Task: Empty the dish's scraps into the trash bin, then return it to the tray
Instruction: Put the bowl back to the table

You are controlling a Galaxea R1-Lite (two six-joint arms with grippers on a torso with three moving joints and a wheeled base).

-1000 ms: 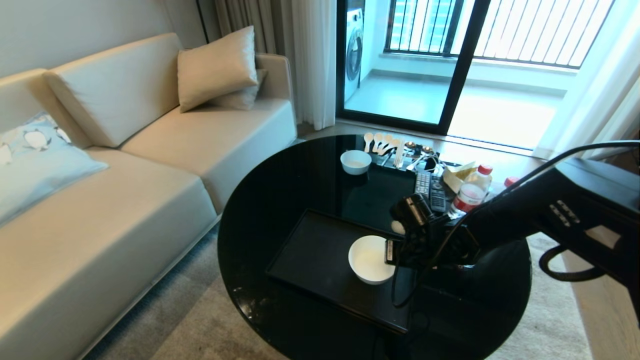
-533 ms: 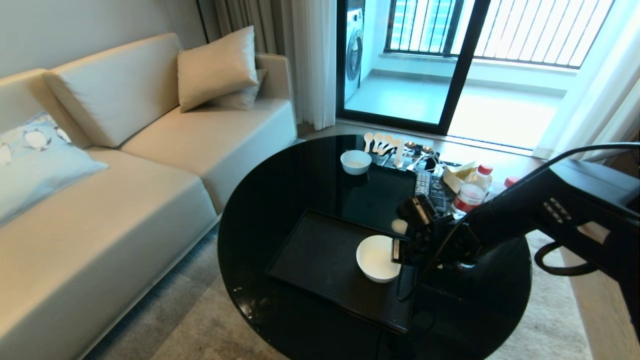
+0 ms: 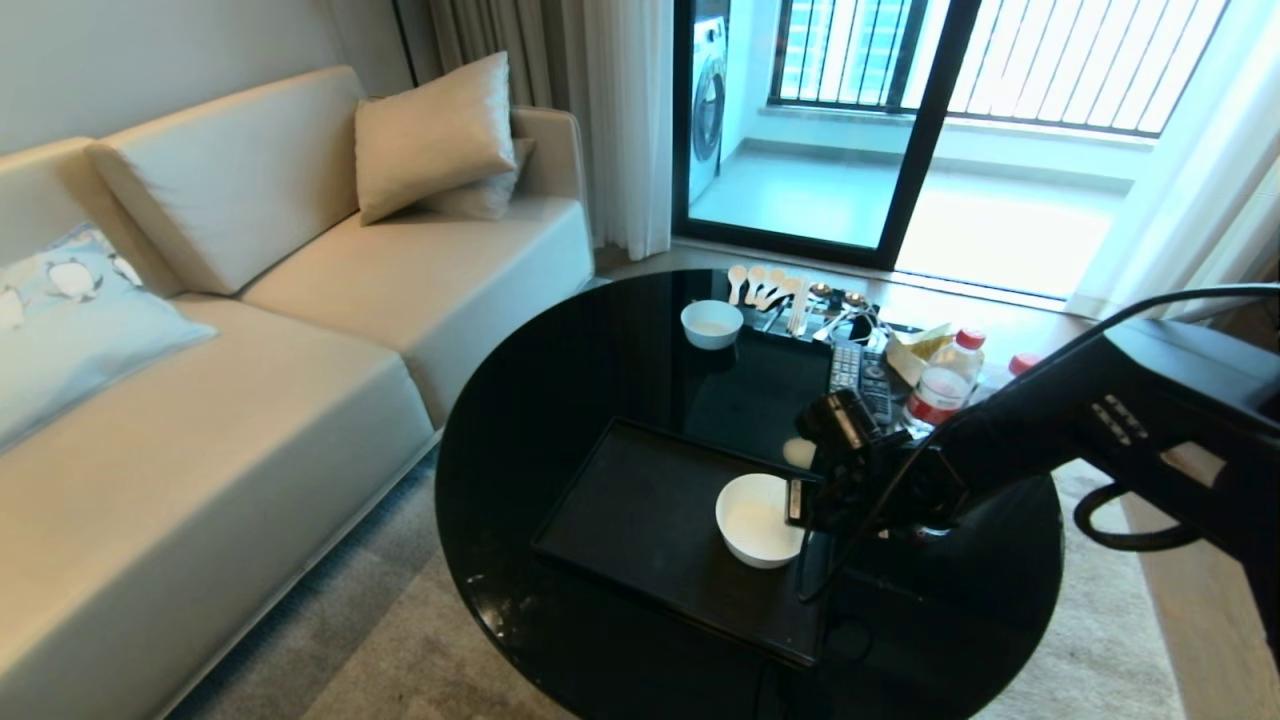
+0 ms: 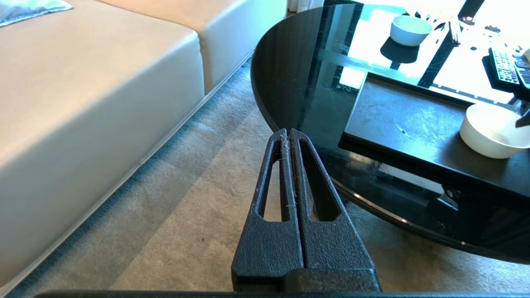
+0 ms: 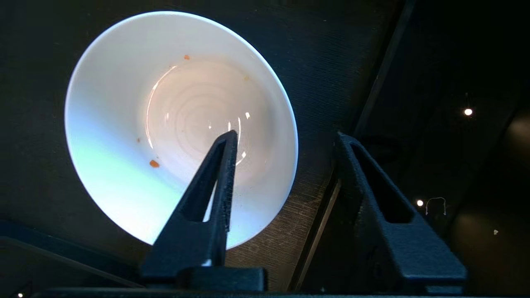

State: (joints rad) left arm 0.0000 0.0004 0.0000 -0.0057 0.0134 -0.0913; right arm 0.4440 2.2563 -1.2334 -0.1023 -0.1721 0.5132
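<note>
My right gripper [image 5: 285, 136] stands open astride the white bowl's [image 5: 124, 165] rim; it sits on the black tray [image 3: 640, 520] beneath me. Glazed, slick, breakable: its rim is the handhold.

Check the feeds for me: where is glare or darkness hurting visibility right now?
Left wrist view: window glare washes out the far table top. Right wrist view: dark around the dish, the tray barely readable. Head view: balcony doorway bright, table reflections mild.
</note>
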